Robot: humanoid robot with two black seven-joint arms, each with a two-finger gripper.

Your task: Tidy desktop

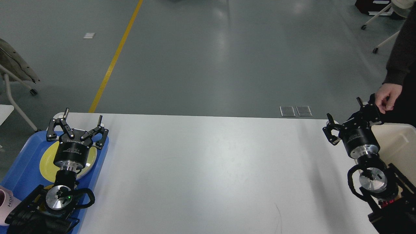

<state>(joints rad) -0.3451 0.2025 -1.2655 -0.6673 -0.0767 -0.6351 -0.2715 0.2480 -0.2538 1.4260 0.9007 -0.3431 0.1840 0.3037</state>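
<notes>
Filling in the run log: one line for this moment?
left hand: open, above blue tray | right hand: open, empty | desktop: bare

the desktop (208,169) is a large white rectangular tabletop with rounded corners, lying flat and filling the lower half of the head view. its surface is smooth and plain, with a soft sheen of light across the middle. a thin dark curved scratch or hair shows near the front edge, right of centre. its far edge runs straight across against the grey floor.
</notes>
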